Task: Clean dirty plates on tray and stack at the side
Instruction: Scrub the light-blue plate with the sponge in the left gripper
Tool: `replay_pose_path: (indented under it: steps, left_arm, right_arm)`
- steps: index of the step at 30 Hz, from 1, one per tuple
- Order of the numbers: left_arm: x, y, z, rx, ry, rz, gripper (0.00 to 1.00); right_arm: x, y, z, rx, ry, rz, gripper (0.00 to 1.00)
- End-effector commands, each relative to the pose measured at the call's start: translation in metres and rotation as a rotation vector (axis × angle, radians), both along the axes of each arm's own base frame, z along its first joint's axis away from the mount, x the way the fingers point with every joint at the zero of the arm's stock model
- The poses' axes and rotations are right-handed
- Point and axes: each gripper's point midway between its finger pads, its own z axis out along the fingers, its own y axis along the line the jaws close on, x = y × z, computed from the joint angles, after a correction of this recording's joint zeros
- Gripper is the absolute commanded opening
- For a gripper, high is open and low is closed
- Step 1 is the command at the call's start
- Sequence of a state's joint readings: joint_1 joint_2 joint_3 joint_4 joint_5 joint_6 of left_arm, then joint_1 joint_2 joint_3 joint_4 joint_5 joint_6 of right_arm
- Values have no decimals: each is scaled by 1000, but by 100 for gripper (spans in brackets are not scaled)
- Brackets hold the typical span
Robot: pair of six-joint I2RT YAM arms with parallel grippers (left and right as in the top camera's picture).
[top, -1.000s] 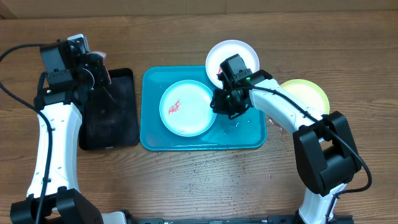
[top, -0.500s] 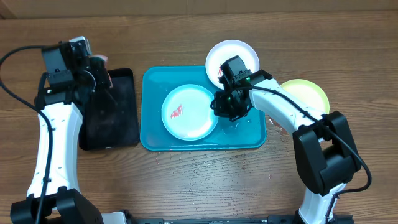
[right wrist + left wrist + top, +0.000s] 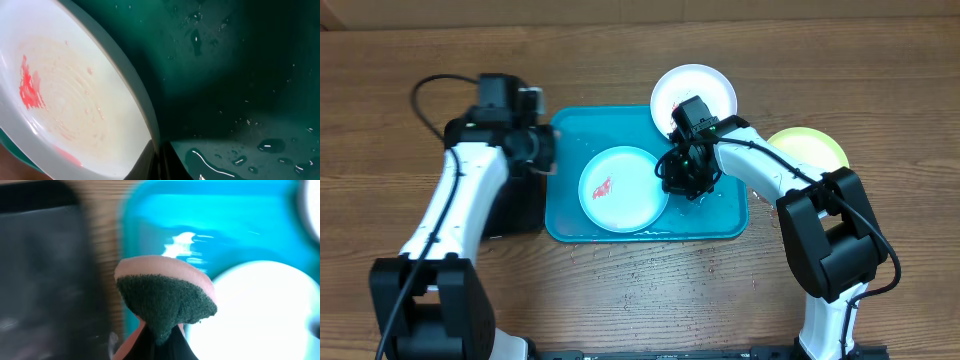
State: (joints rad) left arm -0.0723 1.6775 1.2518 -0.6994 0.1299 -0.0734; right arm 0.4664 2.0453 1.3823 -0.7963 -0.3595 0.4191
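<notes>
A pale blue plate (image 3: 622, 187) with a red smear lies on the turquoise tray (image 3: 720, 215). My right gripper (image 3: 672, 172) is shut on its right rim; the plate (image 3: 65, 100) and the wet tray floor (image 3: 240, 75) show in the right wrist view. A white plate (image 3: 704, 88) with a red smear sits past the tray's far edge, and a pale yellow plate (image 3: 815, 152) lies to the right. My left gripper (image 3: 542, 150) is shut on a pink and green sponge (image 3: 167, 292) over the tray's left rim (image 3: 131, 265), next to the plate (image 3: 260, 310).
A black tray (image 3: 516, 200) lies left of the turquoise tray, partly under my left arm; it also shows in the left wrist view (image 3: 45, 270). Water drops lie on the tray floor. Wooden table all round.
My left arm has swung right from above the black tray to the turquoise tray's left rim, sponge in its jaws. The right gripper still holds the blue plate's rim, little moved.
</notes>
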Motion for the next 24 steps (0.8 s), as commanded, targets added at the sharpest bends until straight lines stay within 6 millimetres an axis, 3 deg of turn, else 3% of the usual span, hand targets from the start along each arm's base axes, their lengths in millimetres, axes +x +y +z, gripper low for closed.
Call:
replay_pose_path:
  steps: [1, 6, 10, 15, 19, 24]
  left_arm:
    - [-1, -71, 24, -116, -63, -187, 4]
    - [-10, -136, 11, -175, -34, -236, 4]
    - [-23, -165, -23, -150, 42, -293, 4]
    - [-31, -159, -65, -87, 147, -268, 4]
    - [-29, -148, -83, -59, 184, -239, 4]
    - [-29, -109, -96, 124, 207, -158, 4]
  right_arm:
    - [4, 8, 4, 24, -10, 3, 4]
    - [4, 7, 4, 24, -10, 3, 4]
    - [3, 7, 4, 23, -8, 4, 4]
    - [3, 7, 4, 22, -6, 4, 4]
    - [3, 7, 4, 22, -6, 4, 4]
    - [3, 7, 4, 22, -6, 4, 4]
